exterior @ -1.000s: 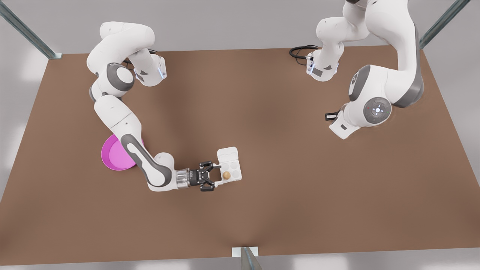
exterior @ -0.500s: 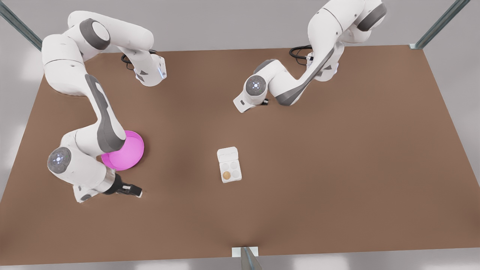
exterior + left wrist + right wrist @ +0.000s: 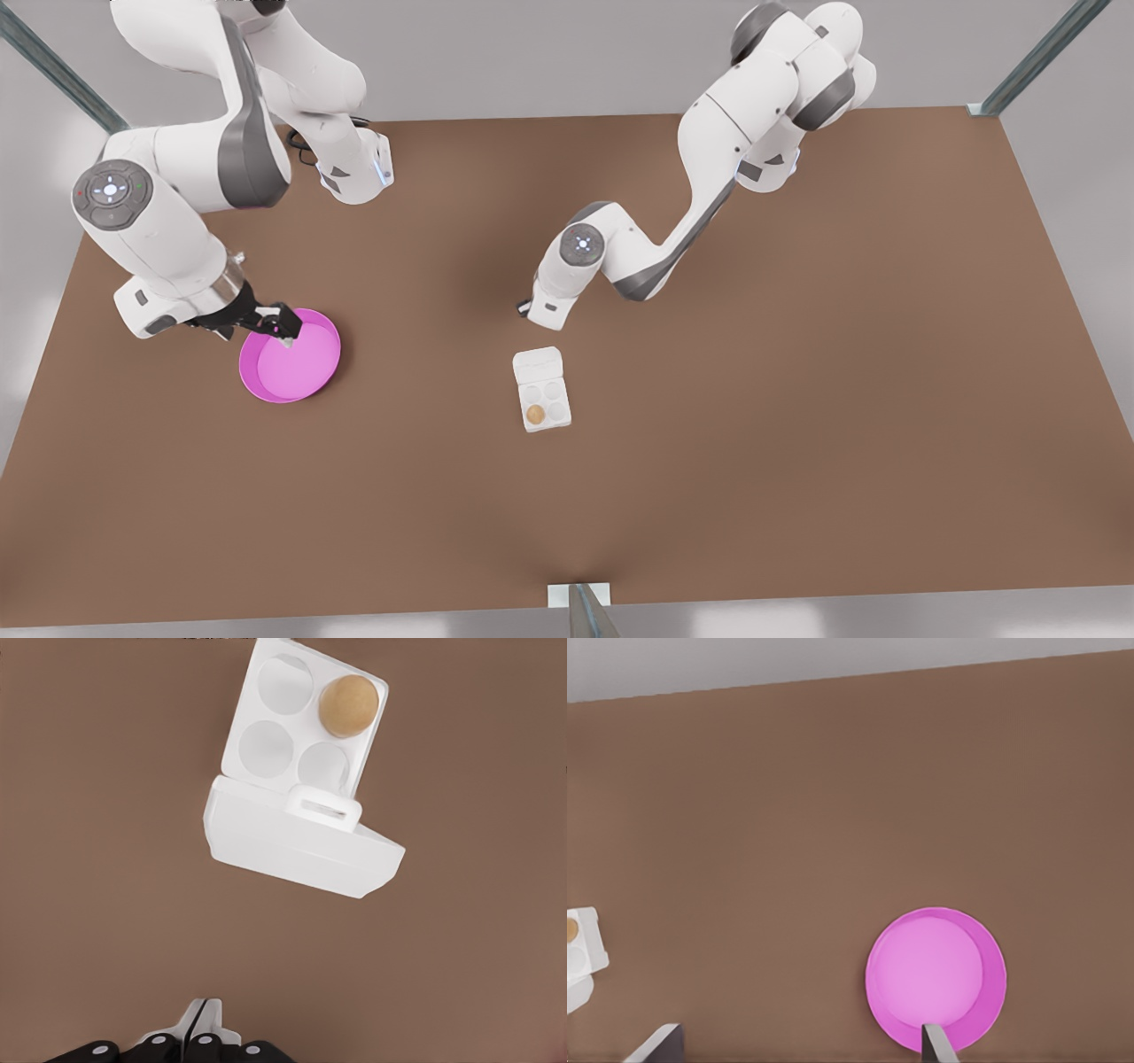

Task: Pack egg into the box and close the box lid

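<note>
The tan egg (image 3: 535,414) (image 3: 348,705) lies in one cup of the white box (image 3: 556,416) (image 3: 293,723) at mid-table. The box lid (image 3: 538,363) (image 3: 292,846) stands open, hinged on the side toward the far edge. My left gripper (image 3: 524,308) (image 3: 199,1029), on the arm at the front view's right, hovers just behind the lid, fingers shut and holding nothing. My right gripper (image 3: 276,325) (image 3: 799,1043), on the arm at the front view's left, hangs open over the pink dish's rim, far from the box.
A round magenta-pink dish (image 3: 297,377) (image 3: 879,992) sits on the brown table (image 3: 753,399) toward the front view's left. Both arm bases stand along the far edge, with a black cable (image 3: 306,152) by one. Metal frame posts rise at the corners.
The right arm drew back from the box, swung low to the front view's left, then rose over the dish. The left arm swung in toward the box lid. The egg stayed in its cup.
</note>
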Controlling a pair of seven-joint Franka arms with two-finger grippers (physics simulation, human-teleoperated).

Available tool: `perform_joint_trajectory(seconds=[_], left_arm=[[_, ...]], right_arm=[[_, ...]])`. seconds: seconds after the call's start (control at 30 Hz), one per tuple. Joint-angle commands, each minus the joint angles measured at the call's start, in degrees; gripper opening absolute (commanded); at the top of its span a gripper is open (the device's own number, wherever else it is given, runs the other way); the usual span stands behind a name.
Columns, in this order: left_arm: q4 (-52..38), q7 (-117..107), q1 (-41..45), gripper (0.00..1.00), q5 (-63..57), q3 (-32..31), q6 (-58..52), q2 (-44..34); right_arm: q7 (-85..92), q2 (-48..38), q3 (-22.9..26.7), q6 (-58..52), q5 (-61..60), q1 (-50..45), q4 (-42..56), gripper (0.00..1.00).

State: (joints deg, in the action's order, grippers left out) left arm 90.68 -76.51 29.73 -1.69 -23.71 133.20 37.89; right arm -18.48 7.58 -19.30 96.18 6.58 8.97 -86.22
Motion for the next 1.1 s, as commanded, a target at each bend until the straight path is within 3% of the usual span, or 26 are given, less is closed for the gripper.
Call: perform_joint_trajectory(seconds=[0.0,0.3,0.6,1.07], left_arm=[[0.6,-24.8,0.0,0.21,-0.5,0.0,4.6,0.3],[0.4,0.0,-1.3,0.21,-4.1,0.1,4.5,1.9],[0.5,5.4,-2.0,0.21,-5.2,-0.1,4.3,3.1],[-8.1,5.1,1.4,0.21,-5.6,0.0,4.3,8.7]], right_arm=[[4.8,0.7,0.0,0.0,-1.5,0.3,0.4,1.00],[4.9,1.5,0.0,0.4,-1.6,1.4,0.4,1.00],[5.8,4.5,1.2,0.0,-3.2,4.3,4.0,1.00],[6.1,5.5,1.3,0.0,-2.8,4.5,3.9,1.00]])
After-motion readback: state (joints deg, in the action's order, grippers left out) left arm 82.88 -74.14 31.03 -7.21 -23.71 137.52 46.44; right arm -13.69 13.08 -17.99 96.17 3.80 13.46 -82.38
